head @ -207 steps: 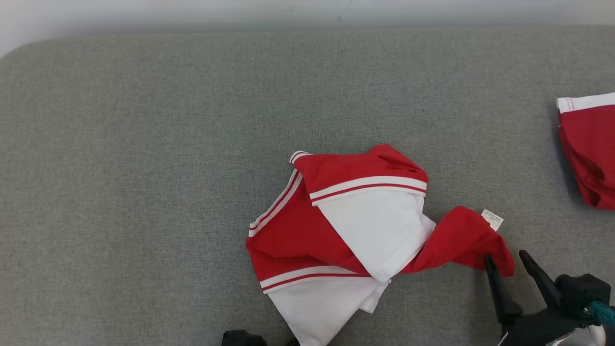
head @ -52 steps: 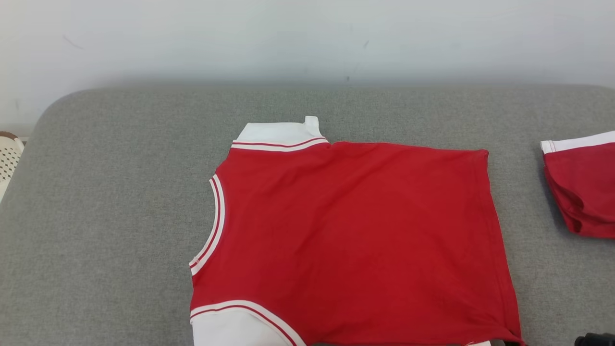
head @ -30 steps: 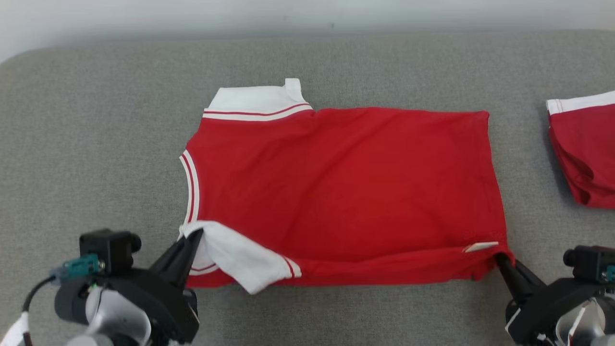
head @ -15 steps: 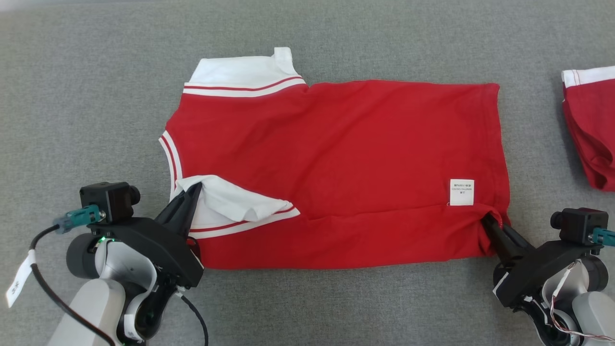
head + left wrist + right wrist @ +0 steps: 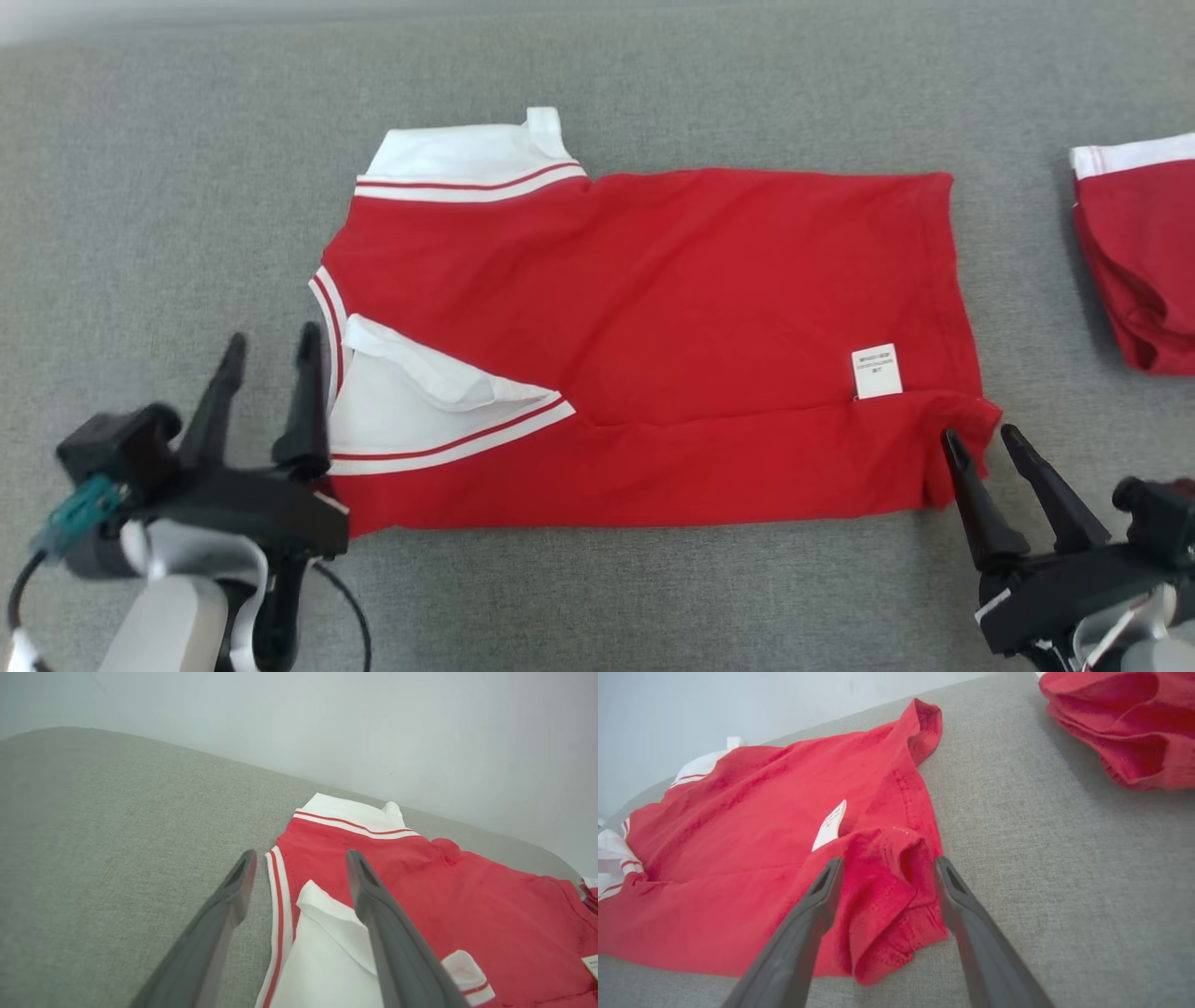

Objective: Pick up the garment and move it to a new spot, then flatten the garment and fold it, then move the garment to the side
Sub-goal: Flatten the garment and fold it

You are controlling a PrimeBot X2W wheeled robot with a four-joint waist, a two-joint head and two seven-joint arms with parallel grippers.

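A red shirt (image 5: pixel 653 308) with white sleeves and striped trim lies spread on the grey padded surface (image 5: pixel 140 187), its near edge folded up over the body. A white label (image 5: pixel 876 371) shows near its right end. My left gripper (image 5: pixel 271 341) stands open at the shirt's left edge beside the folded white sleeve (image 5: pixel 401 411), nothing held. In the left wrist view the fingers (image 5: pixel 373 905) straddle the striped neckline (image 5: pixel 280 896). My right gripper (image 5: pixel 980 439) is open at the bunched lower right corner (image 5: pixel 887 900) of the shirt.
A second red garment (image 5: pixel 1134 252) with a white band lies bunched at the right edge of the surface, also seen as a red garment (image 5: pixel 1115 728) in the right wrist view. A pale wall (image 5: pixel 327 728) runs behind the surface's far edge.
Both grippers were shut on the shirt's near corners and have let go and opened, drawing back a little. The near edge now lies folded over the body. The head camera shifted slightly.
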